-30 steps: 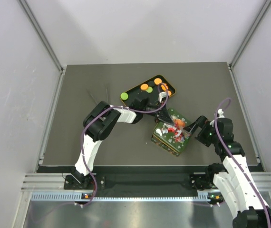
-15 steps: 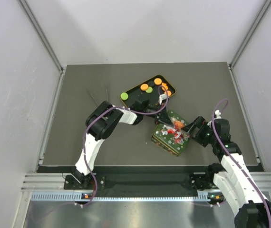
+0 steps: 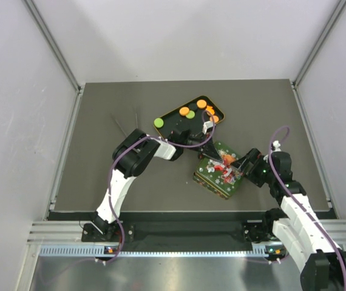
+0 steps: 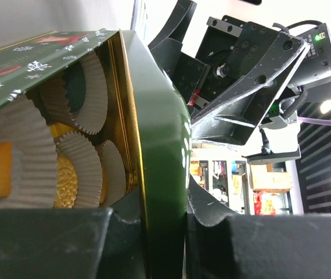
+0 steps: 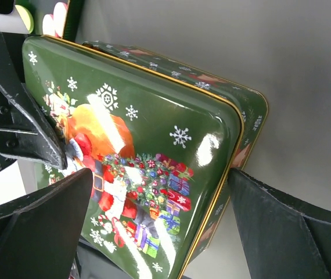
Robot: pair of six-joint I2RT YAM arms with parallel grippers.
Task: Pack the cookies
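Observation:
The cookies, orange [image 3: 184,111] and green [image 3: 159,122] discs, lie on a black tray [image 3: 193,99] at the back. A pink one [image 5: 58,16] shows at the top left of the right wrist view. A green Christmas tin [image 3: 220,171] sits in front of the tray. My left gripper [image 3: 208,153] [image 4: 162,215] is shut on the rim of the tin's lid [image 4: 157,145] and holds it tilted up. White paper cups [image 4: 90,93] show inside. My right gripper [image 3: 241,165] [image 5: 161,174] is open and straddles the lid's [image 5: 136,145] near right corner.
A yellow embossed biscuit [image 4: 67,181] sits in one paper cup inside the tin. The tin's base [image 5: 244,96] rests on the dark grey table [image 3: 100,151]. Grey walls close in the table on three sides.
My right gripper has barely moved, still around the tin's corner. My left arm has shifted slightly while still holding the lid.

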